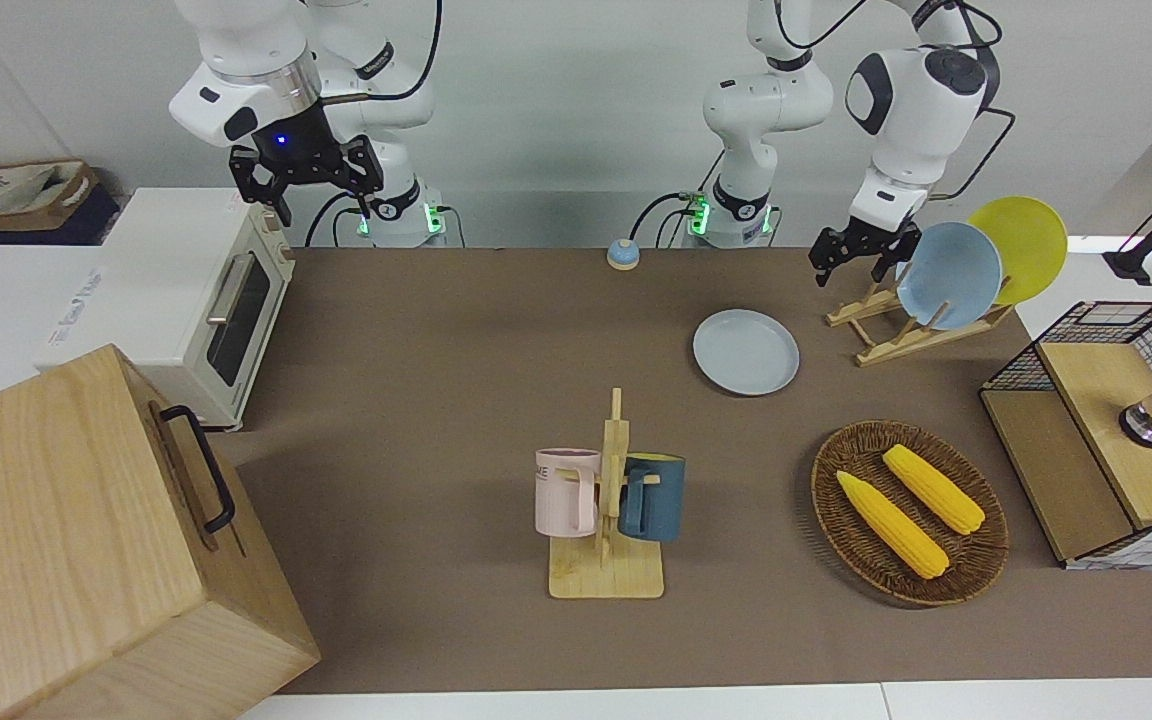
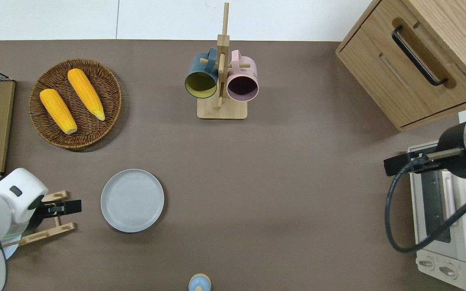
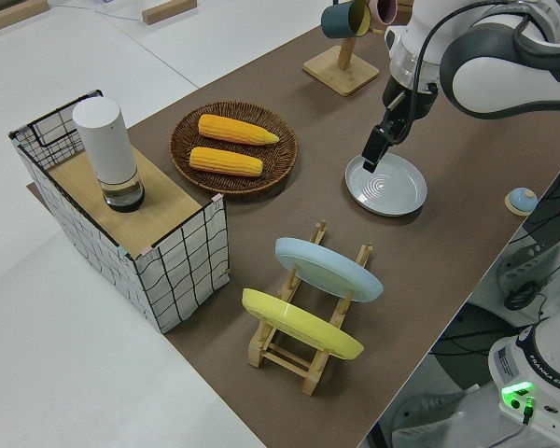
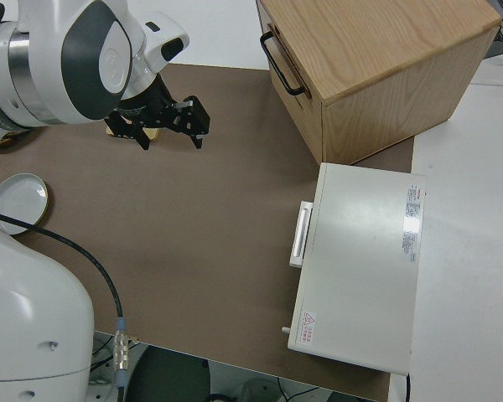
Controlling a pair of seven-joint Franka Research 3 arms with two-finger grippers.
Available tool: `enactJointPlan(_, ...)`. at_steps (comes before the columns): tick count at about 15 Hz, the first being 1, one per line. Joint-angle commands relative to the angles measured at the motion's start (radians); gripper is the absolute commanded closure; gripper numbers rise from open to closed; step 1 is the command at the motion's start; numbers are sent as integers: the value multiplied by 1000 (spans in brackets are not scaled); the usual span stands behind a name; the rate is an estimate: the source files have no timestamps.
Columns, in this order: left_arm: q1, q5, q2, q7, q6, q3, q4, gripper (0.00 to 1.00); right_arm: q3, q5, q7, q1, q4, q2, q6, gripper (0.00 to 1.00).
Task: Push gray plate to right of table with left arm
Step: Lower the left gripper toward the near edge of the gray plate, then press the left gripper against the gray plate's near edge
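The gray plate (image 1: 746, 352) (image 2: 132, 200) (image 3: 386, 185) (image 4: 21, 197) lies flat on the brown table (image 2: 281, 194), toward the left arm's end. My left gripper (image 1: 841, 258) (image 2: 75, 207) (image 3: 373, 149) hangs well above the tip of the wooden plate rack (image 2: 51, 214). Seen from above, it sits just beside the plate's rim on the side toward the left arm's end, a small gap away. It holds nothing. My right gripper (image 1: 326, 200) (image 4: 171, 142) is open and its arm is parked.
The rack (image 1: 921, 320) carries a sky-blue plate (image 1: 948, 275) and a yellow plate (image 1: 1021, 245). A wicker basket (image 2: 111, 87) with two corn cobs, a mug tree (image 2: 221, 81), a small blue bell (image 2: 199, 283), a toaster oven (image 1: 206, 300) and a wooden drawer box (image 1: 86, 540) stand around.
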Motion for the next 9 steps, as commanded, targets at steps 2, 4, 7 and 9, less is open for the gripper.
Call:
enactJointPlan(2, -5, -23, -50, -41, 212, -10, -201, 5, 17, 6, 13, -20, 9, -3, -16, 17)
enactJointPlan(4, -15, -27, -38, -61, 296, -10, -247, 9, 15, 6, 13, -20, 9, -3, -16, 17)
enactJointPlan(7, -21, -27, 30, -89, 390, -10, -281, 9, 17, 6, 11, -20, 9, -3, -16, 17)
enactJointPlan(9, -53, -27, 88, -134, 460, -10, -292, 9, 15, 4, 13, -20, 9, -3, -16, 17)
